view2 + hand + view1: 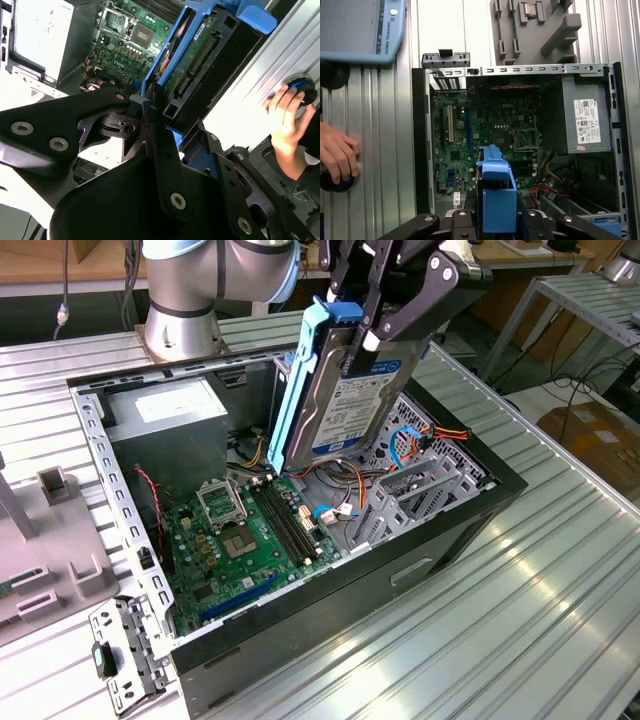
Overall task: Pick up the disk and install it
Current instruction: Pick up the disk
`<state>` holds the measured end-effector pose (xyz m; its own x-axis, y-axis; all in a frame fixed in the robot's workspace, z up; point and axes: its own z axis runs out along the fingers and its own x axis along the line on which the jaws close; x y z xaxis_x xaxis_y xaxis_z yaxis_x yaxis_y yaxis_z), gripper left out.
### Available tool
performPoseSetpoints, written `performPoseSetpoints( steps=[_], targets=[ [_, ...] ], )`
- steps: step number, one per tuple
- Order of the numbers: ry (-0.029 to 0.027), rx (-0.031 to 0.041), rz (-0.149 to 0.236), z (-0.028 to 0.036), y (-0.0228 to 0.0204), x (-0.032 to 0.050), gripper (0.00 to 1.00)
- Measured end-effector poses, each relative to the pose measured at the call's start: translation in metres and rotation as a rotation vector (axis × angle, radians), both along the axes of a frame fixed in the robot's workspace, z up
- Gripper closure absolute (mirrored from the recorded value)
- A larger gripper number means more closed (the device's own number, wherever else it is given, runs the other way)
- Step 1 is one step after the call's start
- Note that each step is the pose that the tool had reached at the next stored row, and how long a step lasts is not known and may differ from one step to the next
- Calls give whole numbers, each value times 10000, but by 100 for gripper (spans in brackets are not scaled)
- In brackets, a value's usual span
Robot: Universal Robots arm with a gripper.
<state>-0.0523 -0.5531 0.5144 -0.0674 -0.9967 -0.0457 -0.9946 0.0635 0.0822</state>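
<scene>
Pick-up complete; installation not yet done. The jaws are clamped on the disk [350, 400], held tilted on edge at upper centre of the exterior view, above the open computer case [440, 540]. Seating calls for aligning its rails with the drive cage [430, 485].

I lose my tool [362, 352] past the exterior view's upper edge, and the disk [355, 405] hides part of the case [455, 530] behind it.

Exterior view high beside the open case [400, 570]; both wrist views down into it.
</scene>
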Motion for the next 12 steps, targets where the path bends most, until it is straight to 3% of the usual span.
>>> performPoseSetpoints(
  steps=[12],
  targets=[
    [28,0,0,-10,-115,160,63]
  ],
)
